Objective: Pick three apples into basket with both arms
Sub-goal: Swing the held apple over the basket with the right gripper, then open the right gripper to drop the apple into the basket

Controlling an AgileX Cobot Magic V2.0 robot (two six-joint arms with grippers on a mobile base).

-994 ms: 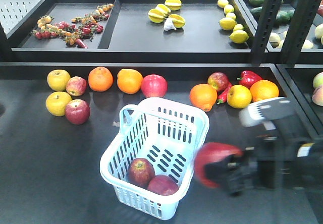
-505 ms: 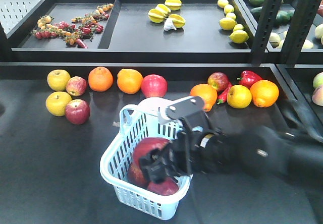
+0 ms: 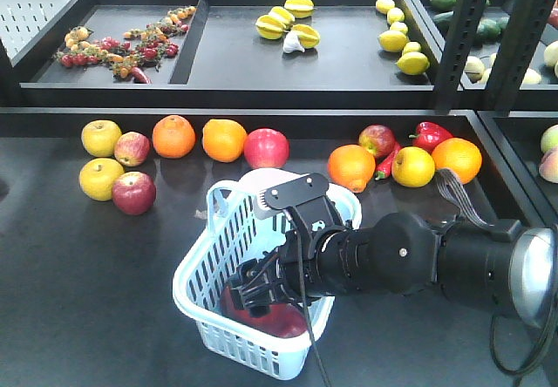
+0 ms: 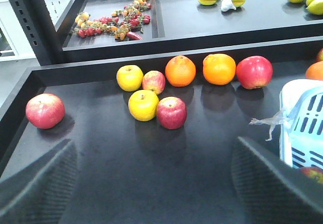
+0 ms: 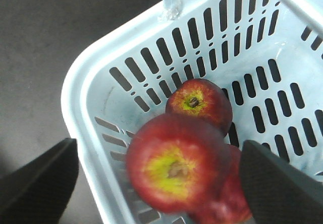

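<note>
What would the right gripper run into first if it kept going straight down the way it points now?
Most likely the topmost apple in the basket, lying between the open fingers of the right gripper. It looks already released, resting on the other two apples; depth is unclear.

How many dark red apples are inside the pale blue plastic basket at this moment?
3, seen from the right wrist: one dark red apple nearer the far wall, one blurred apple in front, one apple mostly hidden beneath. All lie within the pale blue slotted plastic basket. More could be hidden.
</note>
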